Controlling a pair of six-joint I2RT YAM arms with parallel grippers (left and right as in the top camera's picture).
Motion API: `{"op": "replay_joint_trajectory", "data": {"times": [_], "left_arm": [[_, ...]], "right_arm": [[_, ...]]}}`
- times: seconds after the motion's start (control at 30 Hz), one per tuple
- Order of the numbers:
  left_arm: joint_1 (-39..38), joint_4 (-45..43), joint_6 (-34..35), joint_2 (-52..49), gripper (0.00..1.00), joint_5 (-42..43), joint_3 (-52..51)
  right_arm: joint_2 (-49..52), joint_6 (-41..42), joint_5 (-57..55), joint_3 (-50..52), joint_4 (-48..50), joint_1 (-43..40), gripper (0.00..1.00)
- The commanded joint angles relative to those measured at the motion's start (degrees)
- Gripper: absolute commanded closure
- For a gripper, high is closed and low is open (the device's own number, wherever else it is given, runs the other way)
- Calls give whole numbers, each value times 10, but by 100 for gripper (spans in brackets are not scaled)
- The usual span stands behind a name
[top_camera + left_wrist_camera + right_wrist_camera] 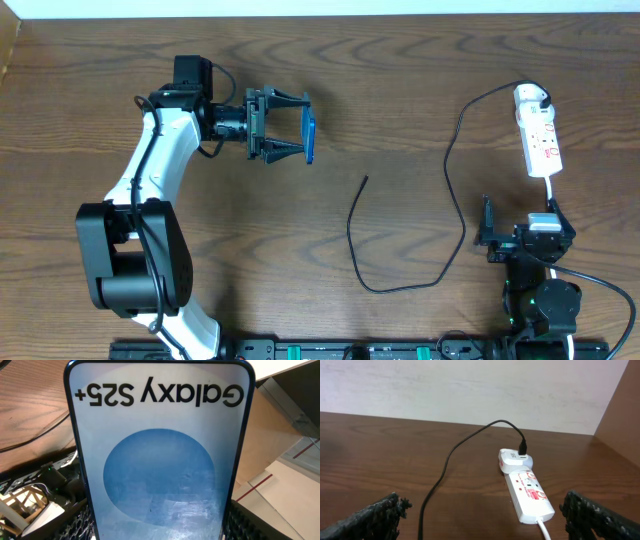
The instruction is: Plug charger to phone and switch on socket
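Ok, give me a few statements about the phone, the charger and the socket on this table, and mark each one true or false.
1. The left gripper holds the phone in its jaws. True.
2. The tip of the charger is plugged into the phone. False: it lies loose on the table, apart from the phone.
3. The charger's white plug sits at the far end of the socket. True.
4. The right gripper grips the charger. False: its jaws stand open and empty.
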State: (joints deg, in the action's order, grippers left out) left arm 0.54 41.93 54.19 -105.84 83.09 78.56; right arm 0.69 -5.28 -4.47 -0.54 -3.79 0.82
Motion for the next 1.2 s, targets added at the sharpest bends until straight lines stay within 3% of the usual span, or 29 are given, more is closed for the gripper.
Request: {"op": "replay_joint_trajectory", "data": {"times": [0.0, 0.8, 0.93, 1.17], "left_arm": [[0, -1, 1, 18, 92, 33, 14], [0, -1, 1, 18, 93, 7, 14], [0, -1, -6, 18, 93, -33, 14], [0, -5, -31, 18, 93, -199, 14]], "right_arm": [[-3, -8, 2, 2, -1, -1, 1], [-3, -8, 2, 2, -1, -1, 1], [-3, -8, 2, 2, -1, -1, 1], [-3, -8, 2, 2, -1, -1, 1]]}}
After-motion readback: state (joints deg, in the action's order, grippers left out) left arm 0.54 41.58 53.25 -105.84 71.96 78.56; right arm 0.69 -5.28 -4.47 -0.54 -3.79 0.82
